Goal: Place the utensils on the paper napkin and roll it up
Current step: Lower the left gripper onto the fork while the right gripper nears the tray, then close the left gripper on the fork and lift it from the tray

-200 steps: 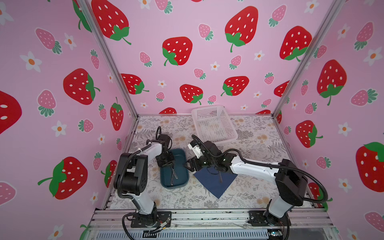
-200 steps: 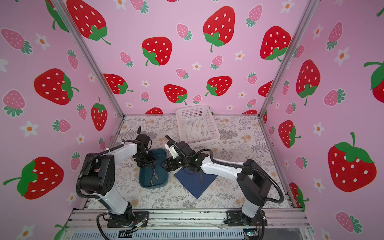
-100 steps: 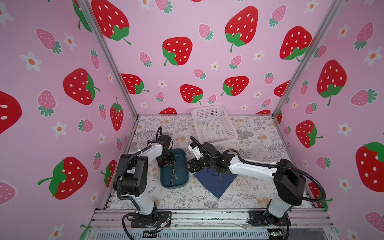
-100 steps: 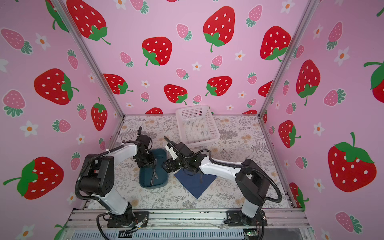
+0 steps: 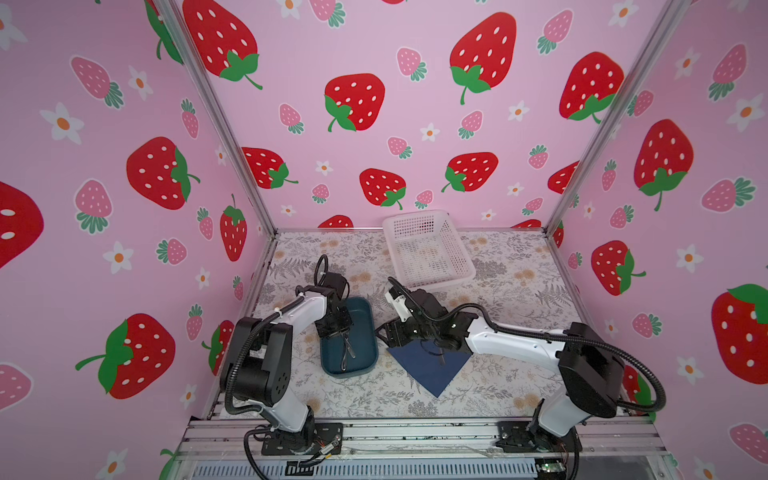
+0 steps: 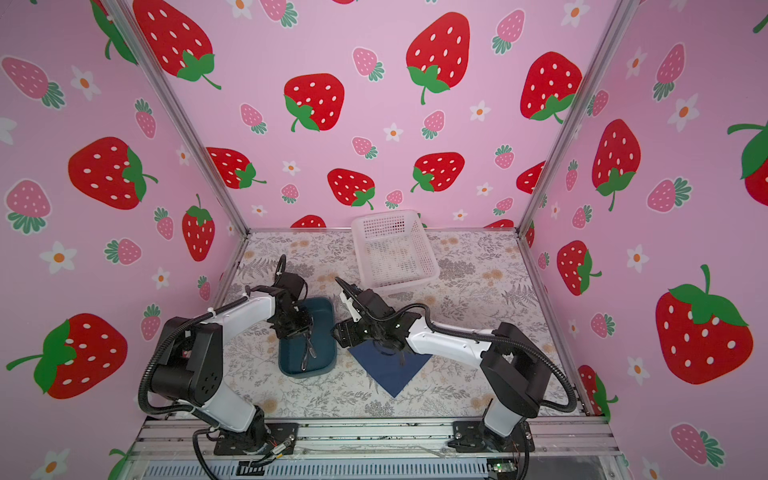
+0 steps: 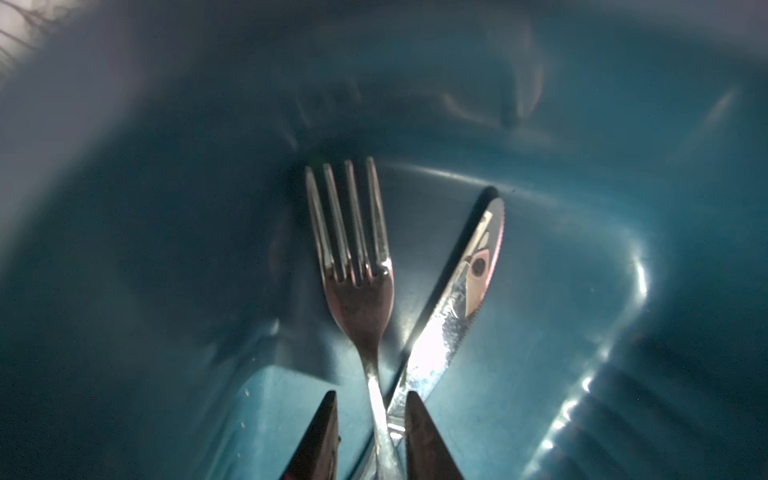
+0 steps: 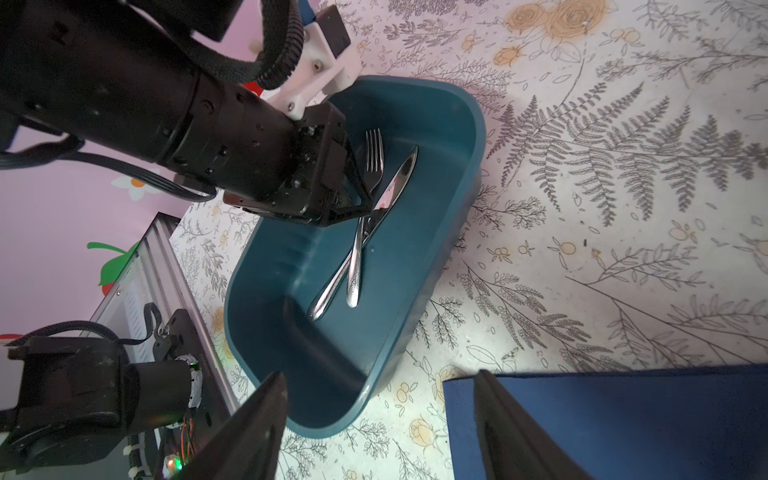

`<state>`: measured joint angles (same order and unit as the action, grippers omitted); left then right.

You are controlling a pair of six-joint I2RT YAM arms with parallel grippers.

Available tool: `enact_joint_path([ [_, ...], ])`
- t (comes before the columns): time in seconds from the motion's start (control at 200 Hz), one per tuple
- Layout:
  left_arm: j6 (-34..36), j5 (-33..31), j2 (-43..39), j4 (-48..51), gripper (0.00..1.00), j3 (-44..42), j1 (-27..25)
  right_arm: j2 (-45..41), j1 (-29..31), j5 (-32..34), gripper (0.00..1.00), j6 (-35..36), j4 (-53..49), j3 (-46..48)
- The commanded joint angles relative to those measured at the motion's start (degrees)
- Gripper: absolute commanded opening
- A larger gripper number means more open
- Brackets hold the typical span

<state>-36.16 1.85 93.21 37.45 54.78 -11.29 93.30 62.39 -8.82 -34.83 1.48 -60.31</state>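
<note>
A silver fork and knife lie crossed on the floor of the teal tray. My left gripper reaches down into the tray and is narrowly open. Its fingers straddle the fork's handle where it crosses the knife, with a gap on one side. The navy paper napkin lies flat beside the tray, turned like a diamond. A slim utensil rests on it, partly under the right arm. My right gripper hangs open and empty over the gap between tray and napkin corner.
A white perforated basket stands at the back of the floral table. The tray's walls close in round the left gripper. Pink strawberry walls enclose three sides, and an aluminium rail runs along the front.
The left gripper's jaws have parted slightly inside the tray. The right gripper has drifted a little away from the tray. The fork and knife have not moved.
</note>
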Motion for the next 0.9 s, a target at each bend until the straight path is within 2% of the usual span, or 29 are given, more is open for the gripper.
enact_joint_path([
  [0.0, -0.7, -2.4, 0.6, 1.2, 0.28, 0.1, -0.8, -2.4, 0.2, 2.5, 0.73, -0.9, 1.9, 1.2],
  [0.55, -2.0, -2.5, 2.8, -0.4, 0.21, -1.8, -1.9, -1.6, 0.2, -0.3, 0.73, -3.4, 7.6, 3.8],
  [0.62, -2.2, -2.9, 2.1, -0.5, 0.19, -2.3, -2.0, -1.7, 0.2, -0.1, 0.73, -3.3, 7.6, 4.0],
  [0.655, -2.1, -3.0, 1.8, -0.4, 0.14, -2.3, -2.0, -1.8, 0.2, 0.0, 0.73, -3.3, 7.5, 4.0],
  [0.72, -2.0, -2.9, 0.9, -0.2, 0.09, -2.6, -2.1, -1.8, 0.2, 0.1, 0.73, -3.3, 7.4, 4.1],
  [0.895, -1.7, -3.9, -2.4, -0.5, 0.08, -3.9, -2.8, -1.8, 0.2, 0.3, 0.73, -3.6, 7.5, 4.3],
])
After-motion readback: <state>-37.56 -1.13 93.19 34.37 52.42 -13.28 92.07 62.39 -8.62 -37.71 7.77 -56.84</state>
